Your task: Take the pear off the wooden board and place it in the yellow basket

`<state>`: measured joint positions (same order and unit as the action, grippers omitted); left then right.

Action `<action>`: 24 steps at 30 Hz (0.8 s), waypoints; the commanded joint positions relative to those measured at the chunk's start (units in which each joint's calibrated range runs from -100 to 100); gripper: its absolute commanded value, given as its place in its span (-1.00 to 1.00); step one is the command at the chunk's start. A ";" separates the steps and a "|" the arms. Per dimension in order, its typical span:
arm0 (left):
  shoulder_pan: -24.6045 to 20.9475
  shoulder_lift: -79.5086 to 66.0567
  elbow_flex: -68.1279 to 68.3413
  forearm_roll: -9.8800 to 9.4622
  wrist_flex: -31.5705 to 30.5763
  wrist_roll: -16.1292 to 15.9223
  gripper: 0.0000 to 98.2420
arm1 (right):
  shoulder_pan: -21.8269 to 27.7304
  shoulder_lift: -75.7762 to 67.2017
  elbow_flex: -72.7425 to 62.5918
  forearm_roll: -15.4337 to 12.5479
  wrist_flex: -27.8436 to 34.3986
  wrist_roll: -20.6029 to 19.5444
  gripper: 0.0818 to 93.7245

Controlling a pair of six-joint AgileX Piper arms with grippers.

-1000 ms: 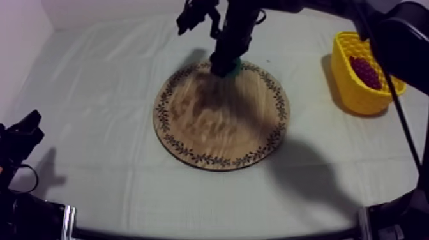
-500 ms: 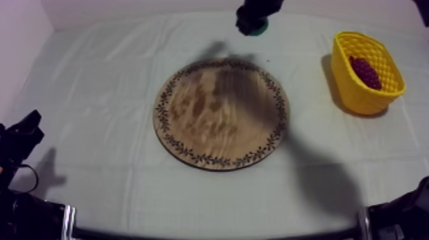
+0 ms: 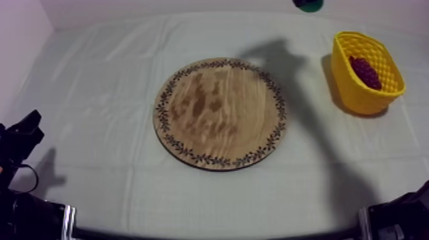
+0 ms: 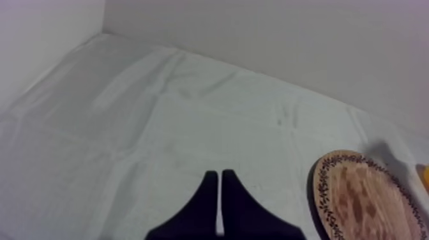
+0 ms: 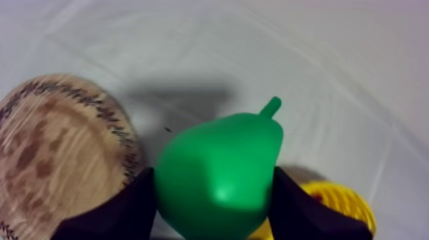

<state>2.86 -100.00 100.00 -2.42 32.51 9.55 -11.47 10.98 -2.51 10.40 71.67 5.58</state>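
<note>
Clamping the pear [image 5: 217, 175] firmly, the right jaws are hovering near the basket [image 3: 357, 89] and should be centring above its opening before letting go.

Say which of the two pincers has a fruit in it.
The right pincer: it is shut on the green pear; the left pincer is shut on nothing.

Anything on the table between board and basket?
Nothing. The top view shows bare cloth between the board and the basket.
</note>
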 commanded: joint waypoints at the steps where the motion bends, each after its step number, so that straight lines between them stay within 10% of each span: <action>1: 0.00 0.00 0.00 0.00 -0.01 0.00 -1.00 | 2.69 -0.77 1.26 0.52 -0.85 -0.75 -0.36; 24: 0.00 0.00 0.00 0.00 -0.01 0.00 -1.00 | 15.57 -1.94 16.47 2.49 -0.06 -2.28 -0.43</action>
<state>2.86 -100.00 100.00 -2.42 32.51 9.55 3.92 9.03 13.52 12.85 71.35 3.20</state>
